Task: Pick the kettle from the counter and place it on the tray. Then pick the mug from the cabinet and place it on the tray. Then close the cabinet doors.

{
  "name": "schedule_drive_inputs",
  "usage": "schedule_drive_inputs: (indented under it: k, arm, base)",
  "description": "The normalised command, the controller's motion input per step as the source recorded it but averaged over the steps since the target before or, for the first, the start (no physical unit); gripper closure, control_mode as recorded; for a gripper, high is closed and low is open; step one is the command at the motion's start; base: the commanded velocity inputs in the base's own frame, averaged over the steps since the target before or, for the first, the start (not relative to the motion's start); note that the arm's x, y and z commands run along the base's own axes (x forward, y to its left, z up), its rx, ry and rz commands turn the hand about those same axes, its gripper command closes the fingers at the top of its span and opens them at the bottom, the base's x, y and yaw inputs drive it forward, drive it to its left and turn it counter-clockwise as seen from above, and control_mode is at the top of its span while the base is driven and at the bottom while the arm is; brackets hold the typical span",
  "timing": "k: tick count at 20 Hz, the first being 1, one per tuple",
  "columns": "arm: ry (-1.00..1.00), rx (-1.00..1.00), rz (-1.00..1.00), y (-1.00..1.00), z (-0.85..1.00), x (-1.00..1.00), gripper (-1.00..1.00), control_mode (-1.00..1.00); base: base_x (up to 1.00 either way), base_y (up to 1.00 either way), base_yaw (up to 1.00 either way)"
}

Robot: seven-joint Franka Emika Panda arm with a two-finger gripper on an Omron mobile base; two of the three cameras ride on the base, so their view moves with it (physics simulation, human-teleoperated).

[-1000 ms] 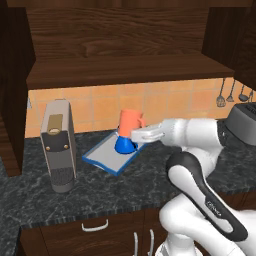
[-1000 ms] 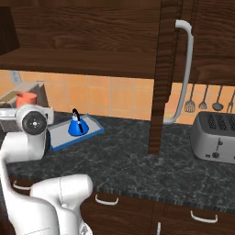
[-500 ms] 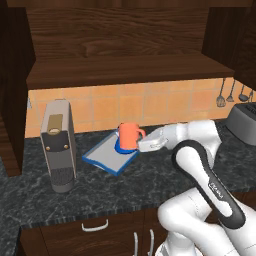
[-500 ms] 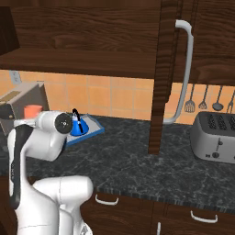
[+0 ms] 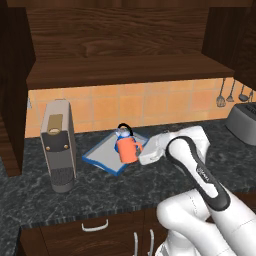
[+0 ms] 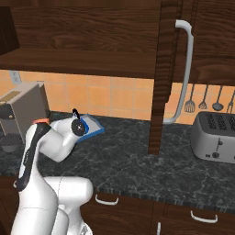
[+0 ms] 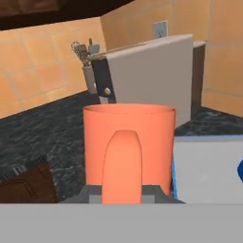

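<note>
Dark marbled stone formed the counter [image 5: 100,192] in the left base view, under orange wall tiles and the open cabinet [image 5: 120,65] with its wooden shelf. On it the tray [image 5: 102,155] lay beside a grey coffee machine [image 5: 59,145], and the mug [image 5: 128,149] stood upright over the tray's near right part with the kettle [image 5: 123,132] just behind it; the gripper [image 5: 144,151] reached in from the right and was clamped on the mug's handle side. From the right base view the cabinet doors [image 6: 170,69] stood open, one edge-on with its silver bar handle, a toaster [image 6: 215,135] sat far right under hanging utensils, and the arm covered most of the tray [image 6: 94,129], so only a sliver of mug [image 6: 40,121] showed. Looking along the hand, the mug [image 7: 128,142] stood close with its handle toward the camera between the fingertips [image 7: 90,193], the coffee machine [image 7: 147,76] stood behind, and the tray [image 7: 209,166] was to its right
</note>
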Motion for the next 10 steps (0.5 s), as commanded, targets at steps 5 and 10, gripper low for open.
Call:
schedule_drive_inputs:
  k: [5, 10]
  arm:
    - [-0.18, 0.11, 0.15, 0.00, -0.15, 0.41, 1.00, -1.00]
    - [-0.07, 0.00, 0.03, 0.04, -0.53, 0.07, 1.00, -1.00]
  base:
    - [0.00, 0.00, 0.00]
    - [0.00, 0.00, 0.00]
